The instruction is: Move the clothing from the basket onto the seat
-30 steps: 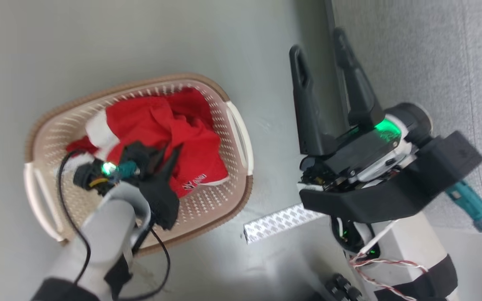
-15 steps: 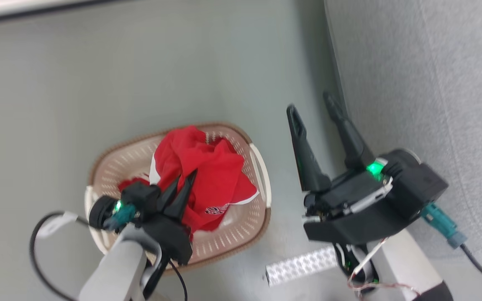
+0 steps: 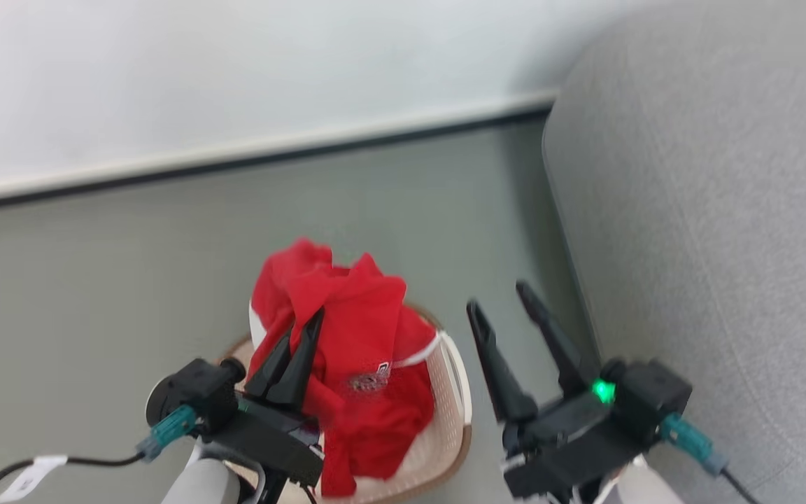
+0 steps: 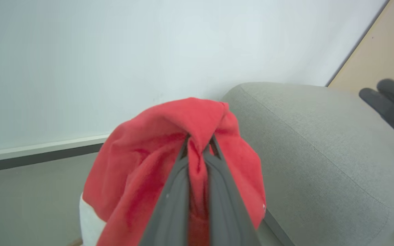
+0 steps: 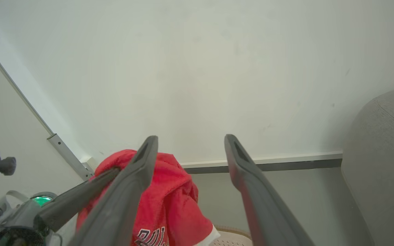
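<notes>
My left gripper (image 3: 301, 325) is shut on a bunch of the red clothing (image 3: 361, 350), which hangs from its tips above the cream basket (image 3: 448, 427). In the left wrist view the fingers pinch a fold of the clothing (image 4: 142, 160), with the grey seat (image 4: 320, 143) beyond to the right. A white trim band and a printed logo show on the hanging fabric. My right gripper (image 3: 497, 297) stands open and holds nothing, between the basket and the seat (image 3: 711, 210). In the right wrist view the clothing (image 5: 173, 198) hangs left of my right gripper (image 5: 190, 139).
A white wall with a pale skirting strip (image 3: 235, 154) runs behind the grey floor (image 3: 95, 266). The seat's rounded corner (image 5: 381, 153) rises at the right. The basket rim (image 5: 231, 239) peeks in at the bottom of the right wrist view.
The head camera has tilted up, bringing the wall into view. My left gripper has lifted the red clothing up out of the basket. The right gripper stays open.
</notes>
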Motion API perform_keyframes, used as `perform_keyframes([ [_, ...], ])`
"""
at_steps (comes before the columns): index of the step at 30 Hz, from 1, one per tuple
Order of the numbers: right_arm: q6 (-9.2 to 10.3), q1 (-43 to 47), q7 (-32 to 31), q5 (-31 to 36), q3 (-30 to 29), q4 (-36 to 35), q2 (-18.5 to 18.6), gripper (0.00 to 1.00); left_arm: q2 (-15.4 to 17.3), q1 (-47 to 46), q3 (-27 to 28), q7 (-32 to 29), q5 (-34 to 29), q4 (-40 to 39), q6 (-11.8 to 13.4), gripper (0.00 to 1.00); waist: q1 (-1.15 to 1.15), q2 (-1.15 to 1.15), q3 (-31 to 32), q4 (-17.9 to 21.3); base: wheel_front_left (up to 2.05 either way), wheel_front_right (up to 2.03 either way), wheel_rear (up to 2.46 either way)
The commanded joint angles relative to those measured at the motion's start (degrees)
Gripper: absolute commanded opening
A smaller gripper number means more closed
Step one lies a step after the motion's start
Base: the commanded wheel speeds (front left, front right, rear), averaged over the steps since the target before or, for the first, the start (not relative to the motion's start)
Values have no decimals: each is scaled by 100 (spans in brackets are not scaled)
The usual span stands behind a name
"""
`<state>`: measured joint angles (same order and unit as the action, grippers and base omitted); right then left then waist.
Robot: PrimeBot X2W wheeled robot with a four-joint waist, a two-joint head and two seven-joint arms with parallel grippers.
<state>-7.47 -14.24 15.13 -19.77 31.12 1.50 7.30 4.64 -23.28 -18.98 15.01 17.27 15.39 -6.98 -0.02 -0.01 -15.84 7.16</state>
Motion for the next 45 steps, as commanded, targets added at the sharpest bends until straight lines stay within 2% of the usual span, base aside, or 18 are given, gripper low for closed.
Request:
perform_keyframes([
  [1,-4,116,2,-28,36,25,52,100,-25,109,39,23,-17,-82,-21,0,2,1,677,-116,0,0,0],
  [9,-4,615,2,-225,216,82,222,100,-102,448,285,23,25,-580,-39,0,2,1,1271,-102,0,0,0],
  [20,-4,751,2,-158,487,76,327,100,-81,165,1,23,41,-547,-47,0,2,1,1570,-72,0,0,0],
  [27,-4,708,2,184,487,213,315,100,-96,-86,-507,23,350,-473,-48,0,2,1,1679,-80,0,0,0],
  [45,-4,574,2,359,418,488,170,100,1,-512,-2032,-388,1076,-776,-49,0,2,1,1664,-11,0,0,0],
])
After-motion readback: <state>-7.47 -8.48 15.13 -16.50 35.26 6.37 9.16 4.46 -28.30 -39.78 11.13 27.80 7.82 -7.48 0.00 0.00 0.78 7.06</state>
